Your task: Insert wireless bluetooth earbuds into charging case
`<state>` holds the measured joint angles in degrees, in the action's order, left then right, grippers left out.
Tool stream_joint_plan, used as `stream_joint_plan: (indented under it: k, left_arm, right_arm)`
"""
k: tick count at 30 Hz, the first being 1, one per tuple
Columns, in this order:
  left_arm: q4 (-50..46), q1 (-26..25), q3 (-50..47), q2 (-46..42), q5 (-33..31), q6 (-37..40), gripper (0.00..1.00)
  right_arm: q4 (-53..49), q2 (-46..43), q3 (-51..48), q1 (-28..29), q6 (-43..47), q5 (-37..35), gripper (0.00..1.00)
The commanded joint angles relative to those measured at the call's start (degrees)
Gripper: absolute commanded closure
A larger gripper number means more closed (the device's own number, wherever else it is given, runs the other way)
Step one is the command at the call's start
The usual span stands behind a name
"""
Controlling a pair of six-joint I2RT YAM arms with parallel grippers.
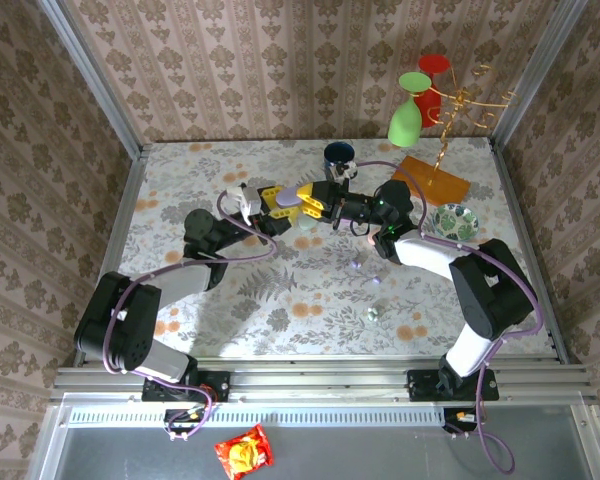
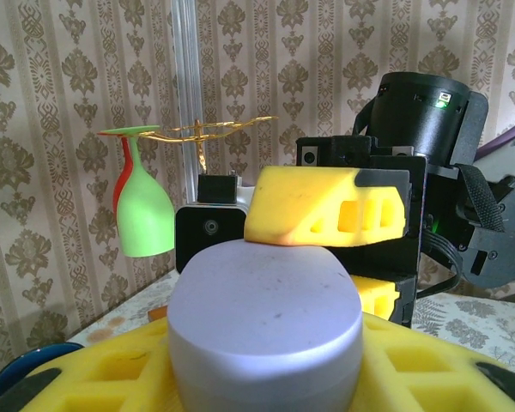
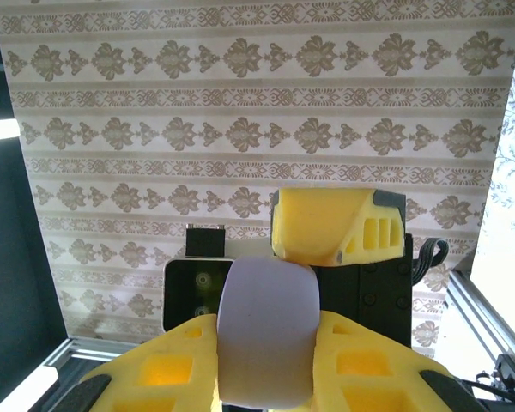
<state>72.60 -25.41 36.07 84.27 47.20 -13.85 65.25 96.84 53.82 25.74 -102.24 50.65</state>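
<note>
Jaws from left and right meet, pinching one lavender case (image 1: 286,197).

No text, label, brand or number is legible in any view. The red-and-yellow snack packet (image 1: 244,452) carries printed graphics, but these are too small to read.

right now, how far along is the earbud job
Done: no bud looks inserted yet. In hand: the lavender case is gripped between the left claw and right claw above the table, apparently closed. To do: tiny earbuds lie loose on the table; opening the case and inserting them remains.
</note>
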Motion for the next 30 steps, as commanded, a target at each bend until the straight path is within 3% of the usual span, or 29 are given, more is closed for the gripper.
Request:
stream_joint_plan:
  k: [1, 7, 8, 10, 12, 15, 18, 25, 30]
  left_arm:
    - [2.0, -0.4, 1.5, -0.6, 1.8, 0.5, 0.61]
    - [2.0, -0.3, 0.8, -0.8, 2.4, 1.9, 0.70]
    - [1.9, -0.4, 0.7, -0.9, 2.7, 2.6, 0.70]
    - [1.9, -0.4, 0.2, -1.2, 2.6, 3.3, 0.70]
    - [1.9, -0.1, 0.2, -1.5, 3.2, 2.6, 0.70]
    - [1.7, 0.2, -0.5, -1.9, 3.4, 1.0, 0.70]
    - [1.6, 0.7, -1.5, -2.2, 3.5, -2.1, 0.71]
    - [1.4, 1.1, -6.5, -5.5, 2.7, -3.1, 0.71]
    - [0.5, 1.1, -9.2, -7.1, 4.7, -3.0, 0.72]
  right_arm:
    - [1.0, 0.9, 0.5, -0.2, 0.6, 0.9, 0.99]
    - [-0.5, 0.5, 0.5, -0.2, 1.7, 0.5, 0.92]
    - [-1.1, 0.2, 0.6, -0.2, 2.3, 0.5, 0.88]
    - [-3.0, -0.5, 0.3, -0.3, 4.9, -0.4, 0.66]
    - [-7.2, -1.9, 0.0, -0.6, 9.5, -1.2, 0.52]
    - [-16.9, -4.4, 0.0, -1.8, 20.2, -1.8, 0.40]
    - [-23.5, -6.1, 0.2, -3.2, 28.6, -2.2, 0.34]
    - [-53.4, -12.1, 6.1, -3.7, 61.0, -6.5, 0.29]
    - [-61.7, -16.5, 6.3, 0.1, 87.9, -8.3, 0.26]
